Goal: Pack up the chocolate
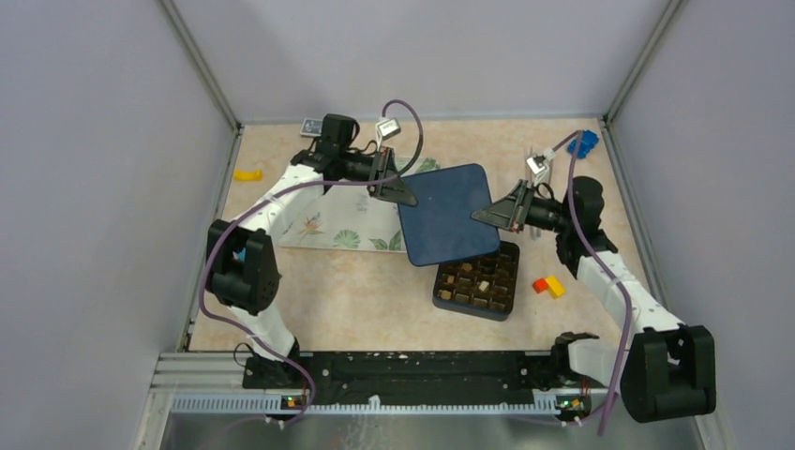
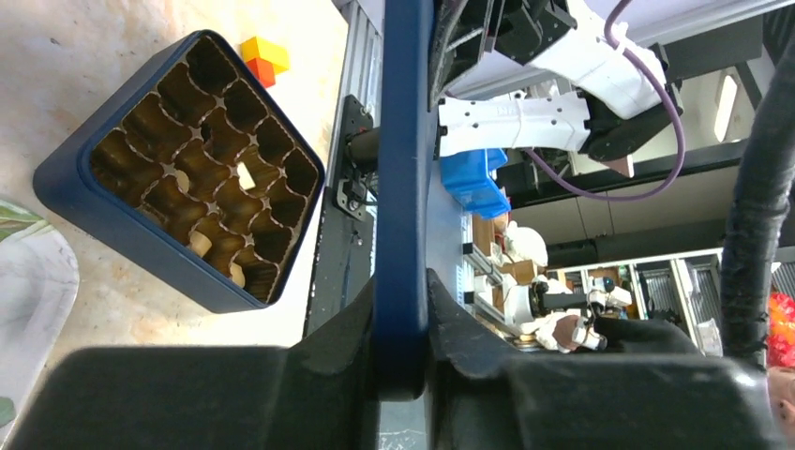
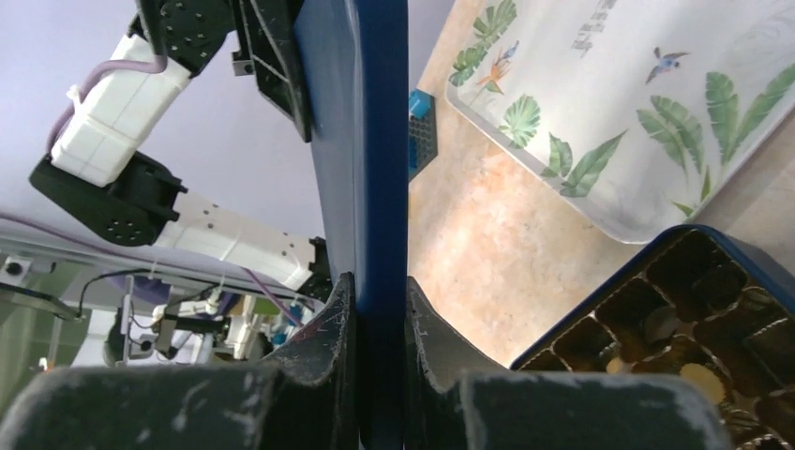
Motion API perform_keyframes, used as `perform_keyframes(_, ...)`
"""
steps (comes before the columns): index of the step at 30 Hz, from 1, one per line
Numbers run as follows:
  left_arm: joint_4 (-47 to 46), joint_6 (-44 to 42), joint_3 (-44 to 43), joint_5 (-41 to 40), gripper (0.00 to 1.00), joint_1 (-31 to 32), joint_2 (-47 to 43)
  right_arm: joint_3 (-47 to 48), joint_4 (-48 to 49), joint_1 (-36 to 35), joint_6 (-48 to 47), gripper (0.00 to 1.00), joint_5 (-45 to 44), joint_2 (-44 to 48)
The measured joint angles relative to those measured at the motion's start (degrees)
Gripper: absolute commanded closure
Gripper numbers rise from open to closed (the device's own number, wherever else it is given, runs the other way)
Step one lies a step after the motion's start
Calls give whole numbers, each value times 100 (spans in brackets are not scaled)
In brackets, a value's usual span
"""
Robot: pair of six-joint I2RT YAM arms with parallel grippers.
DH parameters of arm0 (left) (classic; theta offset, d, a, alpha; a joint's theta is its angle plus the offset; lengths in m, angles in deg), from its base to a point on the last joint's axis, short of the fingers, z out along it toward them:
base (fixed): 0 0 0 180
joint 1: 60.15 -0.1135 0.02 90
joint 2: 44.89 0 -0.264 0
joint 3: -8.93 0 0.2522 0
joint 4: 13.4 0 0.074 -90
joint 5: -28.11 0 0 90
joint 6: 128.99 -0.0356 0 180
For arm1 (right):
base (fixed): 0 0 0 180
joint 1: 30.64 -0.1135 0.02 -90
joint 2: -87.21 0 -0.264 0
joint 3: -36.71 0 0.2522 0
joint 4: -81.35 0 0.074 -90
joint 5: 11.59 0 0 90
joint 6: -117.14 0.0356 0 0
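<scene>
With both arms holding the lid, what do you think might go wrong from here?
The lid is pinched only at two edges by the left gripper and right gripper; uneven motion might twist it loose. It sits offset from the box, so it may land crooked.

A flat dark-blue square lid [image 1: 448, 214], pinched between left gripper [image 1: 403, 196] and right gripper [image 1: 485, 216], screens the rear of the dark gridded box [image 1: 469, 308] from above; front rows lie open.
</scene>
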Motion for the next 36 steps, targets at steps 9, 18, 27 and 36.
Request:
perform_keyframes(9, 181, 225, -9, -450, 19, 24, 0, -608, -457, 4, 229, 100, -850, 1241)
perform_keyframes(18, -306, 964, 1108, -1928, 11, 37, -249, -1838, -1073, 31, 1226, 100, -2168, 3211)
perform_keyframes(27, -767, 1248, 1768, -2540, 19, 627, -221, -2435, -1521, 31, 1718, 100, -2667, 3392)
perform_keyframes(36, -1049, 1268, 1801, -2664, 29, 935, 260, -2621, -1816, 48, 1504, 100, -2728, 3373)
